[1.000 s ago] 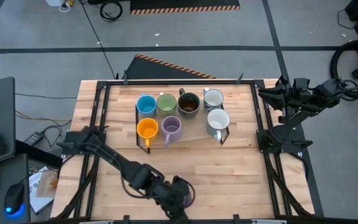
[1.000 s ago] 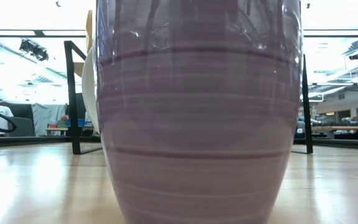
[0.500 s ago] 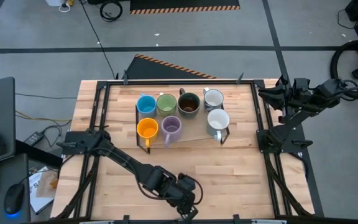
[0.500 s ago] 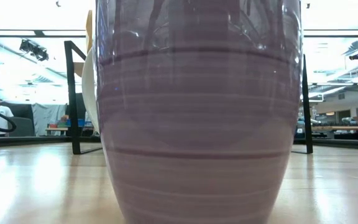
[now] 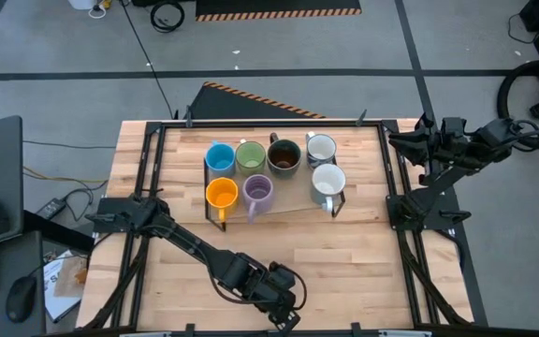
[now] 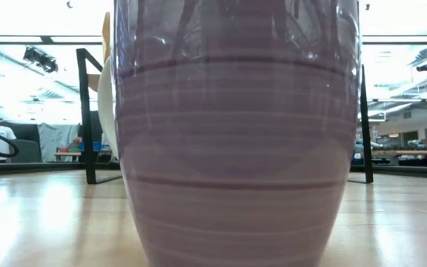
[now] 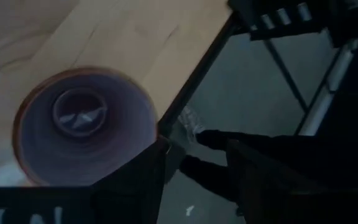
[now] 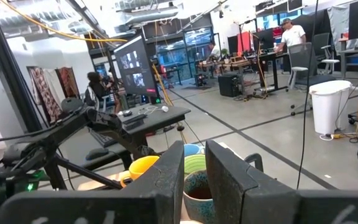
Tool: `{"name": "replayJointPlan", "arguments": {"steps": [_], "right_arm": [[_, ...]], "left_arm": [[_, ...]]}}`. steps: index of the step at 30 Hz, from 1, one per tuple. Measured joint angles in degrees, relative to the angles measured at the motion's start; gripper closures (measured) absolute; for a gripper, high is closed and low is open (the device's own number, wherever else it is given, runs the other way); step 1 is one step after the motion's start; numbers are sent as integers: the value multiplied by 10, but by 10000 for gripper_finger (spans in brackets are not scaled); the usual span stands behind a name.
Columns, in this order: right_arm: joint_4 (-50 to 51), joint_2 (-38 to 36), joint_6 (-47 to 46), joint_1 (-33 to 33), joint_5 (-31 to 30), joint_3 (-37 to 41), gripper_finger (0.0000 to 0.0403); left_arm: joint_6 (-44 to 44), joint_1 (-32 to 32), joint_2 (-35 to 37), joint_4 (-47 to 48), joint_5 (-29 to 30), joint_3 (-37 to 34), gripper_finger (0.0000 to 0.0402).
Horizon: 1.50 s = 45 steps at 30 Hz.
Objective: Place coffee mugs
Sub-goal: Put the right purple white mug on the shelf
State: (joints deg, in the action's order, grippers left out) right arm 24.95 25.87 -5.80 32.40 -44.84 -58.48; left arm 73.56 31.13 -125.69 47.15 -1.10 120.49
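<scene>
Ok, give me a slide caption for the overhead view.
Left gripper at the table's near edge; seven mugs grouped at the far side.

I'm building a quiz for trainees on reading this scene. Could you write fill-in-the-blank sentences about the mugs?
1. Between the blue mug and the dark brown mug stands the ____ mug.
2. Directly in front of the blue mug, toward the table's near edge, stands the ____ mug.
3. The lone mug by the left gripper at the table's near edge is ____.
Missing words: green; orange; purple.
</scene>
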Motion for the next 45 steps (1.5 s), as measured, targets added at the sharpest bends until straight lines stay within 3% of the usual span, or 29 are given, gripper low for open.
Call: {"name": "replayJointPlan", "arguments": {"steps": [7,13,24,33,40,45], "right_arm": [[0,0,0,0,0,0,330],[0,0,0,0,0,0,330],[0,0,0,0,0,0,330],[0,0,0,0,0,0,330],[0,0,0,0,0,0,330],[0,0,0,0,0,0,330]], "left_arm": [[26,1,-15,-7,0,0,230],[-4,-2,-22,3,-2,0,240],[-220,-11,25,145,-71,1,259],[-469,-7,48,251,4,-2,260],[-564,-22,54,233,-17,-74,260],[-605,-38,74,152,-47,-133,260]]}}
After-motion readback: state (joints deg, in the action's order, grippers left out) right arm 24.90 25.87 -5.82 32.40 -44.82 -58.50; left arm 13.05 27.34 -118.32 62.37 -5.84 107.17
